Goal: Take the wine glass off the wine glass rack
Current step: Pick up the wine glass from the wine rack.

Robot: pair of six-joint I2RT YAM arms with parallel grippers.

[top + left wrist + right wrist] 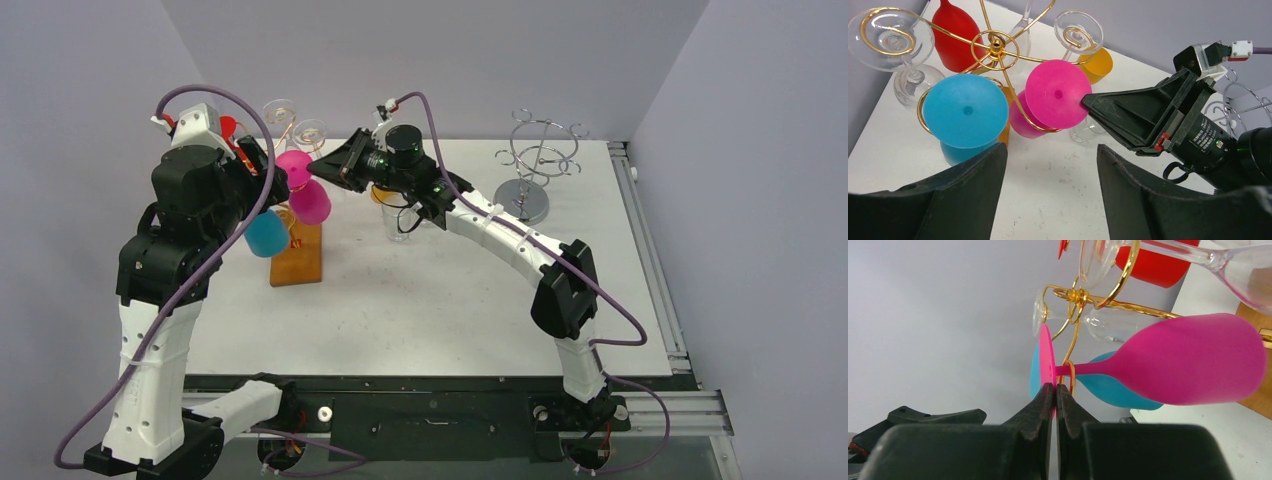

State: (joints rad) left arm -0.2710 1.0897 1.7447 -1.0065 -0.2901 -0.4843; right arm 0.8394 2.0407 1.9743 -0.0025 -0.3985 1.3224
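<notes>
Right gripper (1054,388) is pinching the rim of the foot of the pink glass (1193,360) - jaws pressed tight on it. The glass hangs upside down on the gold rack (995,47), its stem in a wire loop, right beside the blue glass (965,110). Left gripper (1050,152) hovers above the rack - jaws spread, holding nothing.

The pink wine glass (1058,95) hangs upside down on the gold wire rack (996,47). Its stem sits in a wire loop at about four o'clock from the rack's hub, with the round foot up and the bowl down. My right gripper (1055,387) pinches the foot's rim at its three o'clock edge. The rack's wooden base (297,255) stands toward ten o'clock on the table (450,290).
</notes>
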